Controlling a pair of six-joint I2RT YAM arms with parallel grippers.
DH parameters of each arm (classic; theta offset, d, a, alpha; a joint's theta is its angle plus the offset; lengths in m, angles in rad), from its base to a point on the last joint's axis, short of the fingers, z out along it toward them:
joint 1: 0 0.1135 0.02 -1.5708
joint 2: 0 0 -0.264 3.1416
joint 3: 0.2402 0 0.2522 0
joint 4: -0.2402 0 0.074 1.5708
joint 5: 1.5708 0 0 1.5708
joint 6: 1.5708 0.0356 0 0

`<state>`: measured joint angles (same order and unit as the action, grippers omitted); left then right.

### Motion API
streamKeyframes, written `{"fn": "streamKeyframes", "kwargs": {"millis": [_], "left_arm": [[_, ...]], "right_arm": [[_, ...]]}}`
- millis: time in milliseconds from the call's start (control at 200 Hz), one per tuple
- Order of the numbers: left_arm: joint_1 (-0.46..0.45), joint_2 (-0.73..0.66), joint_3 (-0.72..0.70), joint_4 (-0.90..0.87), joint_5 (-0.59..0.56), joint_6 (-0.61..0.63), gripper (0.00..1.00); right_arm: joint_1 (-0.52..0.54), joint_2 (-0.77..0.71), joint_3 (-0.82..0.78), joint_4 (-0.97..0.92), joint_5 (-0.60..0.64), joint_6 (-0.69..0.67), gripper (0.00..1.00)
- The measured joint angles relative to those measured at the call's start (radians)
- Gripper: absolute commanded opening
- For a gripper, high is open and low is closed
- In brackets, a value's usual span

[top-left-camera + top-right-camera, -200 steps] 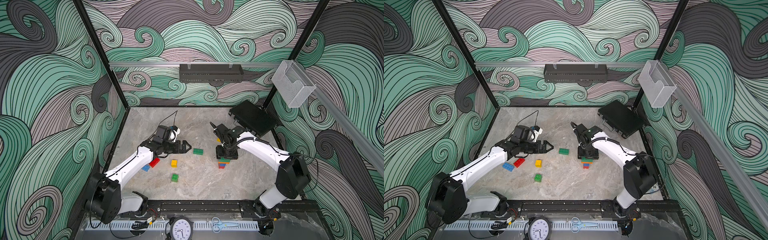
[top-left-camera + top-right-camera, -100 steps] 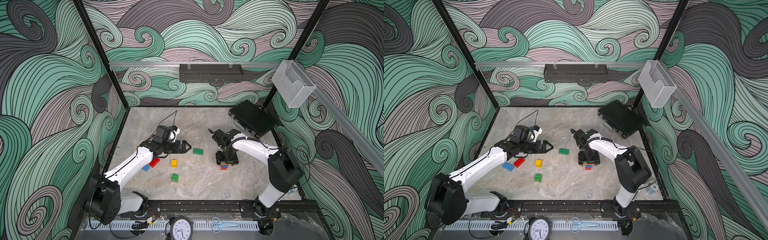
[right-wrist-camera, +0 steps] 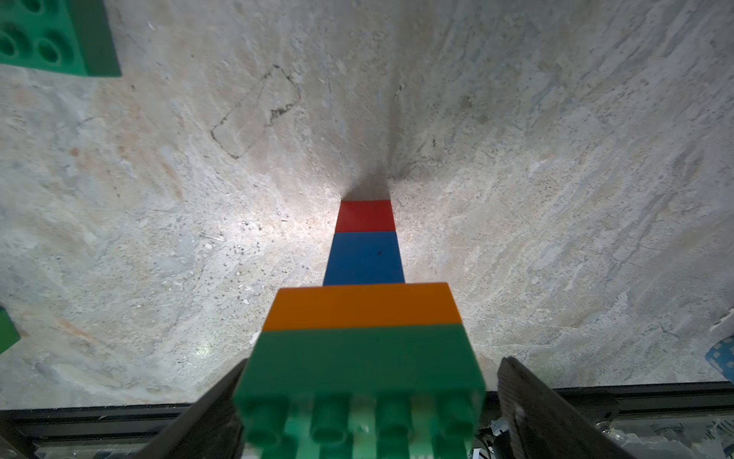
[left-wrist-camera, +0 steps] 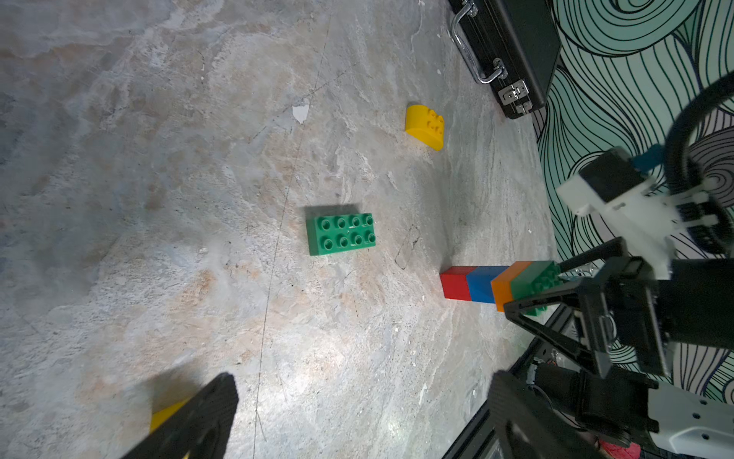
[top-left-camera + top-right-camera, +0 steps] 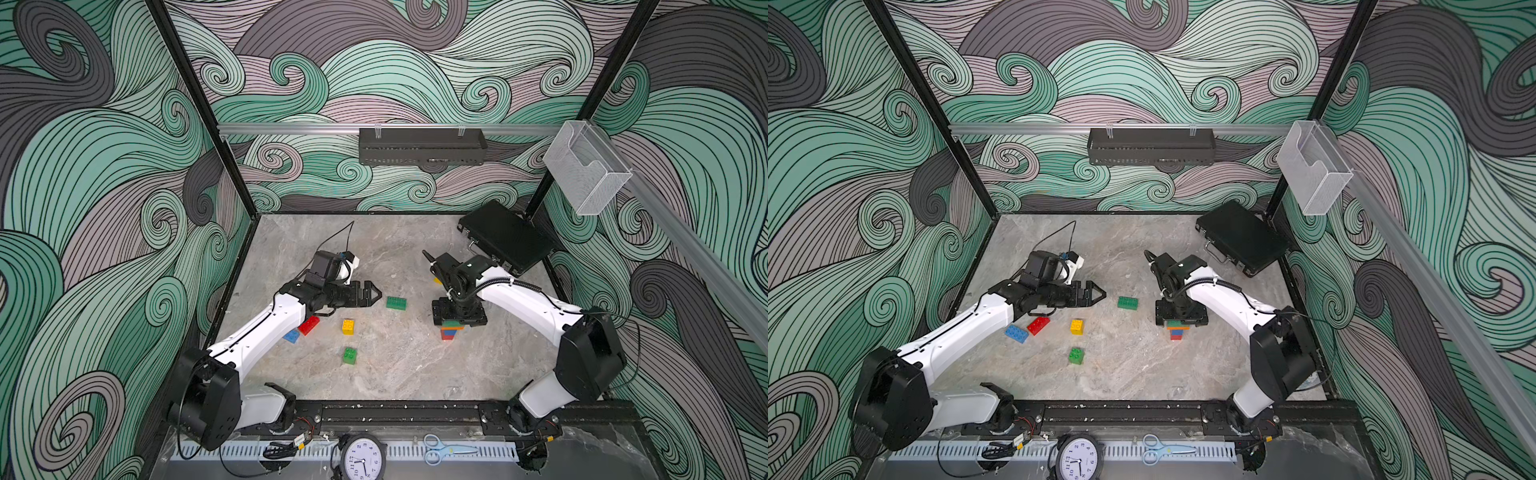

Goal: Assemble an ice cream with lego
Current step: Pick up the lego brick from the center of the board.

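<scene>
Right arm's elbow has swung back outward from where it stood half a second ago, and its jaws have spread since a second ago. Left arm, loose bricks: no change.

Left to right across the worktop (image 5: 399, 374):

- Left pincer (image 5: 374, 293): hovering low, pointing toward centre, jaws wide apart, nothing between them.
- Under that forearm: blue brick (image 5: 291, 335) and red brick (image 5: 308, 325), just beside each other, flat on the worktop.
- Yellow square brick (image 5: 348, 326), with the small green brick (image 5: 350, 355) nearer the front rail. Both loose.
- Green oblong brick (image 5: 396, 303), studs up, just ahead of the left pincer's tips.
- Stack (image 5: 451, 330): red at the base, then blue, then a wider orange, then the top green brick (image 3: 363, 357). Standing upright.
- Right pincer (image 5: 458, 318): straight above the stack, jaws astride the top green brick. The wrist view shows a clear gap on one side, so it is released rather than clamped.
- Yellow round-topped brick (image 4: 424, 127): alone, behind the stack, toward the black case (image 5: 505, 239).

Progress, my reading: four layers are seated, which looks like the cone plus the start of the widening part. Six bricks lie unused. The rounded yellow seems the natural cap, so the scoop layers and top are still to do. Roughly the halfway mark.
</scene>
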<state>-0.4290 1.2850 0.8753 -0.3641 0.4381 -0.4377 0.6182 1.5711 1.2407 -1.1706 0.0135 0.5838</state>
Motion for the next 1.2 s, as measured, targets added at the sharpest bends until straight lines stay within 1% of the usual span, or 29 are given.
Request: {"fn": "streamKeyframes", "kwargs": {"millis": [230,430,580,710,1011,1196], "left_arm": [[0.0,0.0,0.005,-0.025,-0.012,0.003,0.99],[0.0,-0.002,0.025,-0.074,-0.049,0.004,0.99],[0.0,-0.032,0.025,-0.106,-0.071,0.004,0.99],[0.0,-0.062,0.025,-0.131,-0.089,0.004,0.98],[0.023,-0.109,0.024,-0.177,-0.102,0.004,0.99],[0.038,-0.135,0.015,-0.188,-0.102,0.002,0.99]], "right_arm": [[0.026,-0.048,0.153,-0.105,0.047,0.011,0.95],[0.091,-0.015,0.323,-0.157,0.069,0.029,0.95],[0.138,0.092,0.459,-0.167,0.074,0.031,0.96],[0.159,0.202,0.544,-0.157,0.073,0.031,0.96],[0.17,0.428,0.703,-0.093,0.06,0.054,0.96],[0.172,0.539,0.747,-0.039,0.039,0.085,0.95]]}}
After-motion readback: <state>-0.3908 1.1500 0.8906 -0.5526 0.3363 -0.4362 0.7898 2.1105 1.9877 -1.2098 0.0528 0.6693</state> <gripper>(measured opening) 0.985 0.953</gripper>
